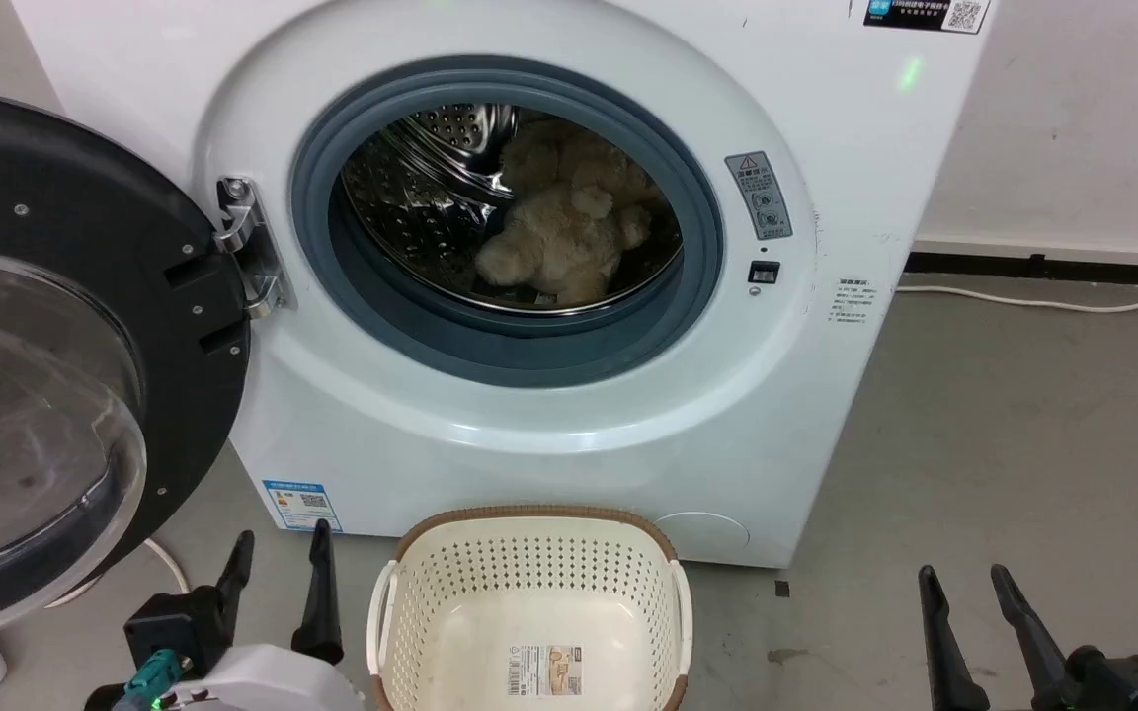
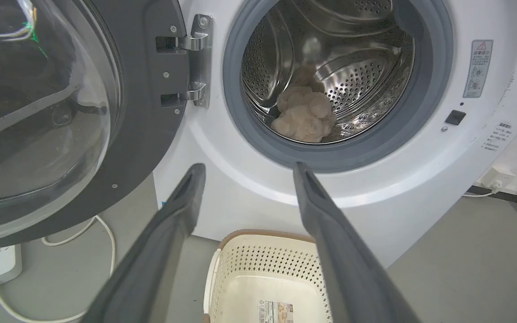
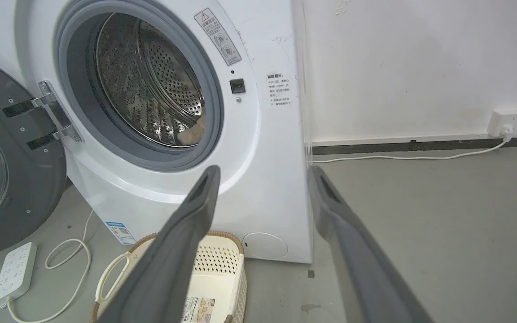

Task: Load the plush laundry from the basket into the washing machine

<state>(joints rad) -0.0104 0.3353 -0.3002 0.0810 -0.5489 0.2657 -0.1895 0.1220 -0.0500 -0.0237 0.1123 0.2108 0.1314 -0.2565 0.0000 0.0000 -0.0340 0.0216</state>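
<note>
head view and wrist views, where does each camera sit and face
Head view: on the head, looking down at the washing machine, open door and basket; left pincer and right pincer, open, at the bottom corners.
Left wrist view: low, left of the basket, facing the drum and plush bear; own fingers rise below.
Right wrist view: low, right, facing the machine's front corner and wall; own fingers in front.
Shared: all show the empty basket.

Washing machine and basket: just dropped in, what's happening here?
The plush laundry lies inside the washing machine, and the basket on the floor in front of it is empty. The door stands open on the left. The left tool and right tool are open, low either side of the basket, holding nothing.
</note>
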